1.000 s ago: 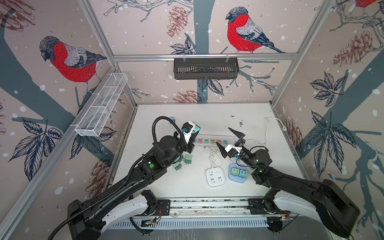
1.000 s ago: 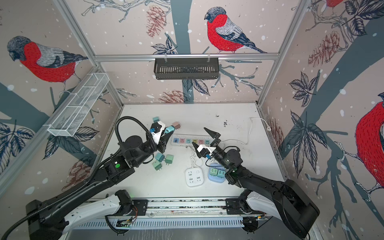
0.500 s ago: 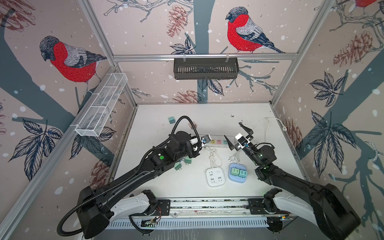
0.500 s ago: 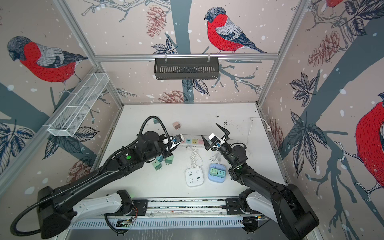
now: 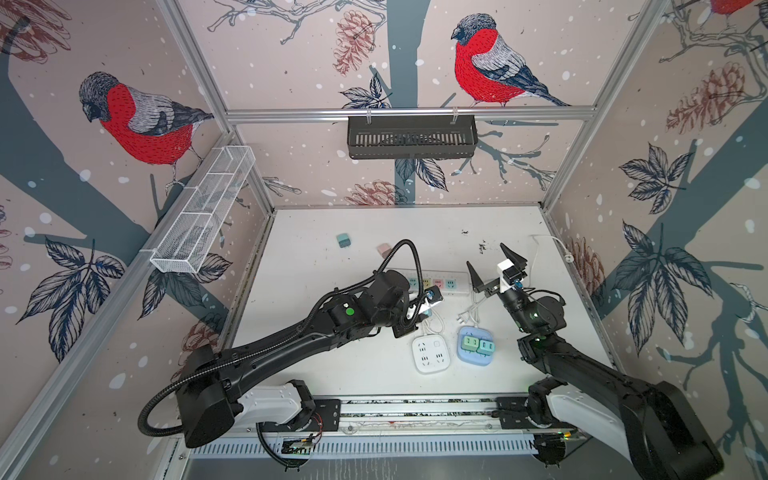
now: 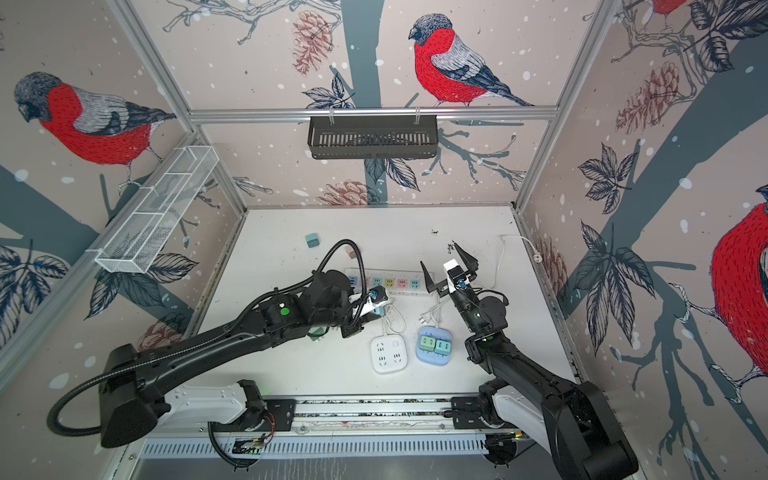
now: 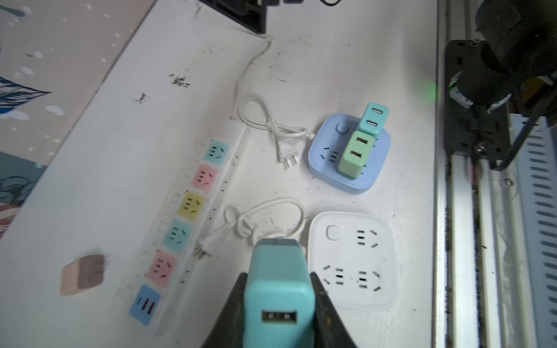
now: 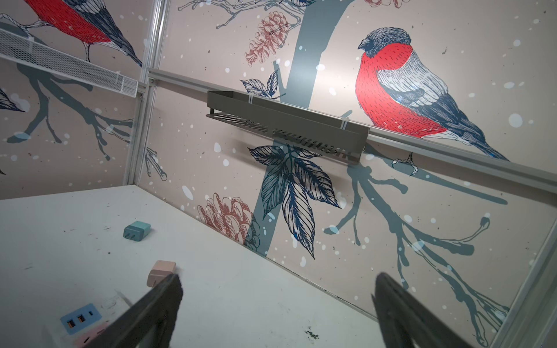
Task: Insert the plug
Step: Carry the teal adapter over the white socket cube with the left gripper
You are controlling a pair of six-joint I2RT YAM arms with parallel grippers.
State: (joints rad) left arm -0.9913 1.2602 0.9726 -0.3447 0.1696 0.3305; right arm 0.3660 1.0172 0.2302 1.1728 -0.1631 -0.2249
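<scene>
My left gripper is shut on a teal plug, its USB face toward the camera. The plug hangs well above the table beside the white square socket block. In both top views the left gripper sits between the long power strip and the white block. My right gripper is raised and open, holding nothing. In the right wrist view its fingers point toward the back wall.
A blue socket block holds a green plug and a teal plug. White cords lie between the strip and the blocks. A pink plug and another teal plug lie loose behind the strip.
My left arm has swung right and down with the teal plug, from over the strip's left end to beside the white block. The right gripper has moved right and tilted up toward the back wall.
</scene>
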